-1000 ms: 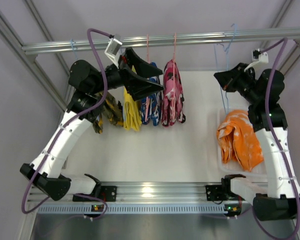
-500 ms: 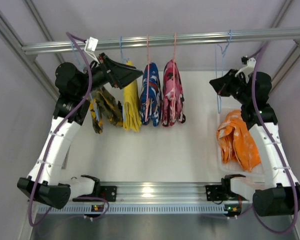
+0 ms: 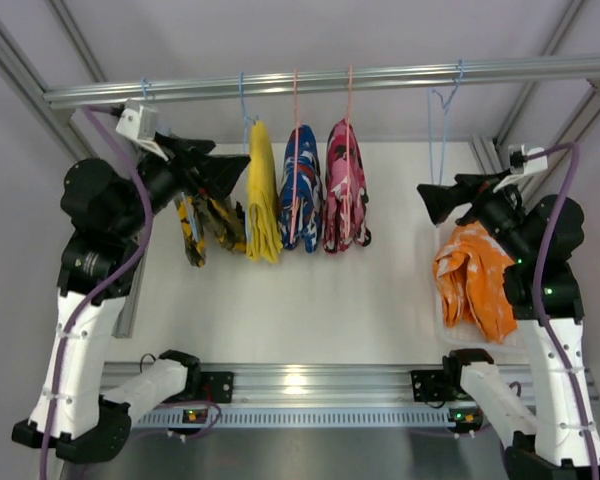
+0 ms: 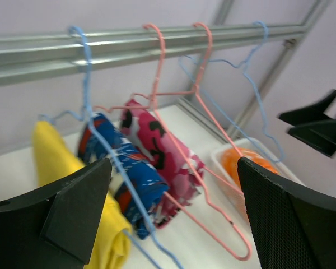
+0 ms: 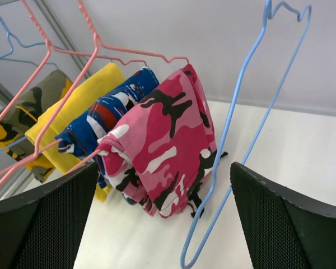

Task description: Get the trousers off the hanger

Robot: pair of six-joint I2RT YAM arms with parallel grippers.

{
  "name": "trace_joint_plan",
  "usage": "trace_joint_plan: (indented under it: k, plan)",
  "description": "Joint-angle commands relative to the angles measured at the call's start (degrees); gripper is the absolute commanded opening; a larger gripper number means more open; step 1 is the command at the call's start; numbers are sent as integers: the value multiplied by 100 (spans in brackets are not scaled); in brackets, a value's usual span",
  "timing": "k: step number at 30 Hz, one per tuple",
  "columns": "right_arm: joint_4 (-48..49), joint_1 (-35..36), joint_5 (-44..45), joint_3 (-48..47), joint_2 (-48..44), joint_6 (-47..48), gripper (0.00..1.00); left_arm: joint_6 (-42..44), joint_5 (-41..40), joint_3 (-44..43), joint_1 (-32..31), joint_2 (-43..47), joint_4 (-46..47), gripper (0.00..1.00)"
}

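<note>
While both arms are raised toward the rail (image 3: 330, 78), you've got the right pincer (image 3: 428, 203) wide open. Its fingers sit far apart in the wrist view, with nothing clamped between them. The light-blue wire hanger (image 5: 234, 112) hangs bare by its hook from the rail's right end, and its frame dangles just in front of that open pincer. The wire looks free of both fingers in the wrist view; the top view can't confirm contact. Orange trousers (image 3: 475, 275) lie bunched in a white tray (image 3: 442, 338) on the desk (image 3: 380, 290), below and slightly right of the hanger and fully off it. Your left pincer (image 3: 230, 168) is open too and holds nothing. It sits up near the rail's left part, pointing across at the hung clothes. Four other pairs hang folded along the rail, left to right: olive camouflage trousers (image 3: 208, 220), yellow trousers (image 3: 263, 200), blue patterned trousers (image 3: 303, 190), pink camouflage trousers (image 3: 345, 190). The last three sit close side by side, well apart from the bare hanger.
</note>
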State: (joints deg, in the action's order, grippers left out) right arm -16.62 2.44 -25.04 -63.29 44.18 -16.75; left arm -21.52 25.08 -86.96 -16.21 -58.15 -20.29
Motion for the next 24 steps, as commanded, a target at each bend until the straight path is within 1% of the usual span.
trace_joint_plan:
  k: [1, 2, 3, 5, 7, 9, 10, 12, 15, 21, 23, 24]
  plan:
    - [-464, -59, 113, -96, -383, 479, 100, 982, -1346, -260, 12, 330, -668, 99]
    - [-526, -50, 113, -96, -576, 550, 99, 1105, -1565, -260, 12, 374, -791, 99]
    - [-587, -59, 104, -105, -673, 646, 99, 1315, -2046, -252, 12, 470, -922, 99]
    - [-745, -59, 139, -52, -902, 857, 100, 1483, -2541, -155, 12, 602, -1213, 99]
    - [-851, -50, 244, 79, -1218, 1033, 99, 1738, -3251, 230, 21, 935, -1240, 99]
    - [-1027, -50, 429, 167, -1490, 1183, 99, 2035, -3483, 668, 73, 1278, -1223, 99]
    - [-1062, -50, 447, 255, -1579, 1288, 100, 2064, -3736, 802, 91, 1376, -1231, 99]
    - [-1071, -50, 543, 334, -1850, 1297, 100, 2099, -3905, 1039, 118, 1517, -1301, 99]
    - [-1054, -50, 561, 396, -2036, 1315, 100, 2266, -3967, 1146, 127, 1763, -1311, 99]
    - [-1106, -50, 509, 317, -2037, 1324, 100, 2345, -4011, 1076, 127, 1720, -1205, 99]
    - [-1054, -50, 509, 308, -2019, 1324, 100, 2371, -4098, 1076, 127, 1711, -1188, 99]
    - [-1054, -50, 517, 291, -1993, 1332, 99, 2450, -4264, 1110, 127, 1745, -1153, 99]
